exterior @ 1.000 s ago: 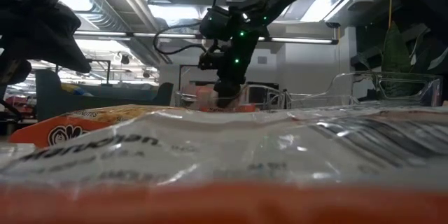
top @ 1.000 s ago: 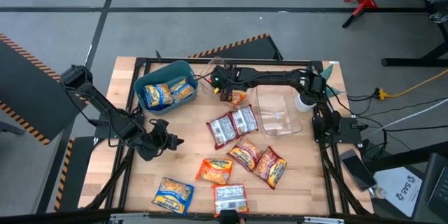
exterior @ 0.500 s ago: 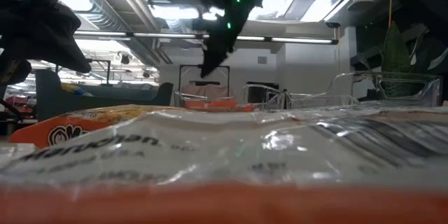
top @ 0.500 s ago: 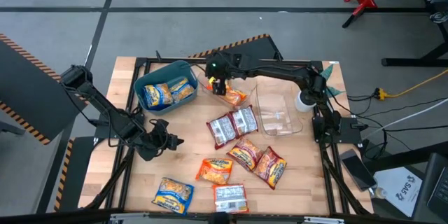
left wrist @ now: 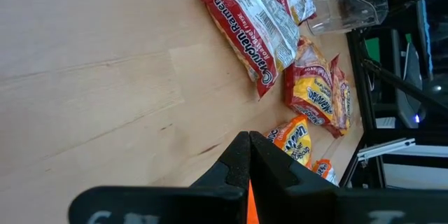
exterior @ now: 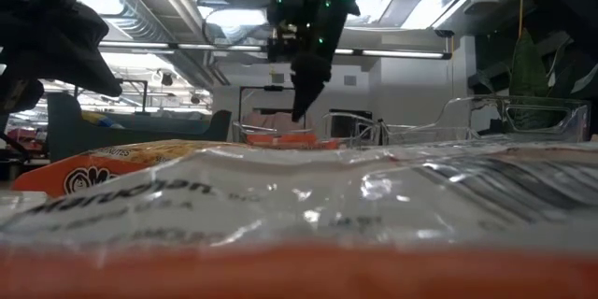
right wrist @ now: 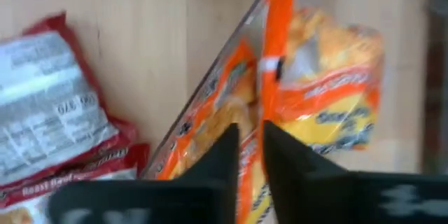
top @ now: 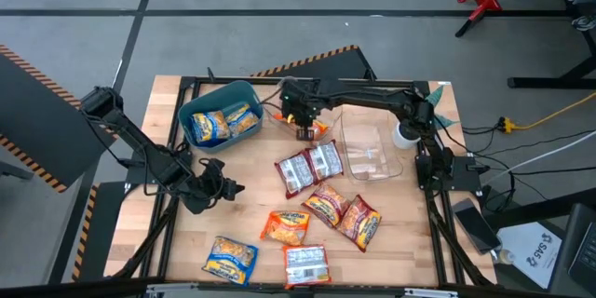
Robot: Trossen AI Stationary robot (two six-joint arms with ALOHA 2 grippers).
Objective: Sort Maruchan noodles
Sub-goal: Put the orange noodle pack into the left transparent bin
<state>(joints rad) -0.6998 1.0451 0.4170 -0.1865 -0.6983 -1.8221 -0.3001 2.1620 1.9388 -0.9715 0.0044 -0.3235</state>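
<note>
**Right gripper drops back over the orange packet**

The right gripper point(top: 304, 128) hangs just above the orange Maruchan packet point(top: 317, 130), which lies beside the teal bin point(top: 191, 112) on the side facing the clear container point(top: 371, 152). Half a second ago the gripper stood higher and nearer the bin; now it is lower and over the packet. In the right wrist view its fingers point(right wrist: 218, 155) stand nearly pressed together with only a thin gap, the orange packet point(right wrist: 308, 105) lying beyond them, not pinched.

The bin holds blue-yellow packets point(top: 222, 123). Away from the bin, past the orange packet, two red-white packets point(top: 310, 166) lie side by side on the wooden table point(top: 251, 196), unmoved, with more packets point(top: 340, 212) beyond them.

The left gripper point(top: 226, 187) waits below the bin, unchanged, its fingers point(left wrist: 238, 171) pressed together on nothing.
</note>
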